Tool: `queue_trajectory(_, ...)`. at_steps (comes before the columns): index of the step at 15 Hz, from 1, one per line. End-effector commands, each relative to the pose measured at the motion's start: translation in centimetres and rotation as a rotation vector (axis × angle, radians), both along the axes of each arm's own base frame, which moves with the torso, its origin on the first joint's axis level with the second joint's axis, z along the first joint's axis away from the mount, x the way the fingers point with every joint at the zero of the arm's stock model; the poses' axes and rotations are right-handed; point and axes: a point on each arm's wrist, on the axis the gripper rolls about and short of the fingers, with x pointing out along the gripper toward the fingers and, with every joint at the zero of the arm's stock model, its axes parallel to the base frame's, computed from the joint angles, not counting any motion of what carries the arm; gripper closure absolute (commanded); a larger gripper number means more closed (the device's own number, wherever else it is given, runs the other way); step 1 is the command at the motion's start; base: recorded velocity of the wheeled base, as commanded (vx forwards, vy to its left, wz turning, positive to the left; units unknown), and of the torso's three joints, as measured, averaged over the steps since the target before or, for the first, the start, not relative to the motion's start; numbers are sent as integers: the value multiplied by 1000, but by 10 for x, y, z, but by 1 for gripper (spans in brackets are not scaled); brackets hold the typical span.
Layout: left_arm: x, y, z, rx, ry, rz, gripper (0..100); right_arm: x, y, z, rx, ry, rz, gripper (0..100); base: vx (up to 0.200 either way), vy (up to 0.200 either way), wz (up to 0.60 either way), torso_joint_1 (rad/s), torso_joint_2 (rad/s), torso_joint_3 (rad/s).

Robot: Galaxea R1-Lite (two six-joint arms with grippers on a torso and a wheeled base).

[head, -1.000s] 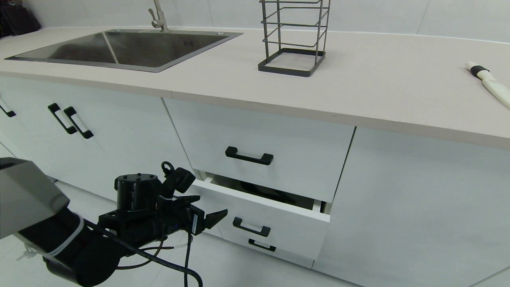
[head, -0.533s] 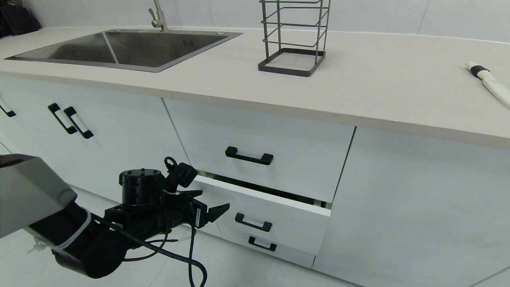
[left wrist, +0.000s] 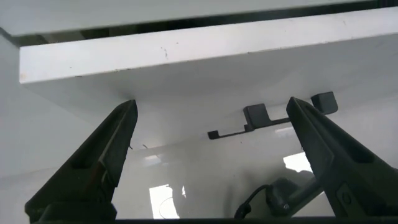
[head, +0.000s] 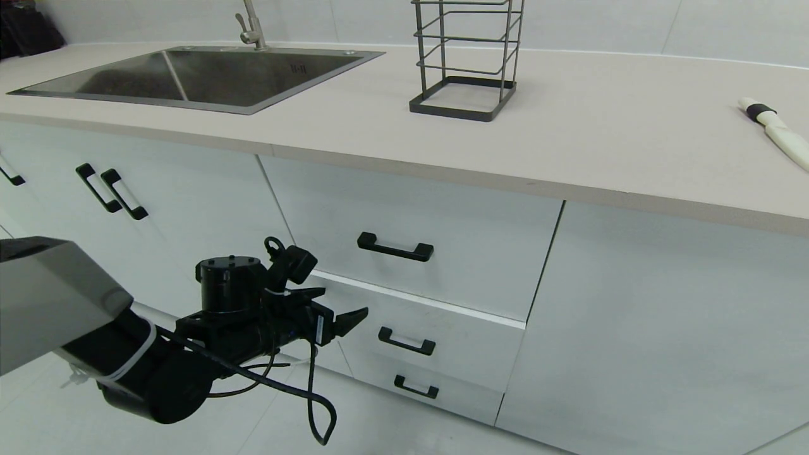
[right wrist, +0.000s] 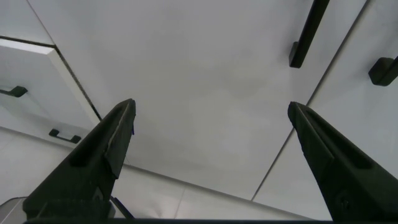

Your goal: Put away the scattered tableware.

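Two L fingers [left wrist: 102, 158] apart, by drawer [head: 468, 335]

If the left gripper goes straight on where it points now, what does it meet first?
The left gripper would probably meet the white front of the middle drawer, beside its black handle; depth is unclear.

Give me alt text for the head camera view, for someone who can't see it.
The open left gripper hovers by the left end of the middle drawer, which looks nearly shut, below a counter with a sink, a wire rack and a white utensil.
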Motion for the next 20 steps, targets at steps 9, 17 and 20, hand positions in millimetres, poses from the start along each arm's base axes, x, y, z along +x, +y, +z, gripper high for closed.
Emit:
queue_trajectory(9,-43,11,4,-10,-2,4,0,0,0,0,0,1,0,0,0,0,0,0,0,0)
queue_trajectory(17,-163,65,89,-146,-490,162,0,0,0,0,0,1,0,0,0,0,0,0,0,0)
queue_trajectory(20,-196,69,110,-169,-650,172,0,0,0,0,0,1,0,0,0,0,0,0,0,0)
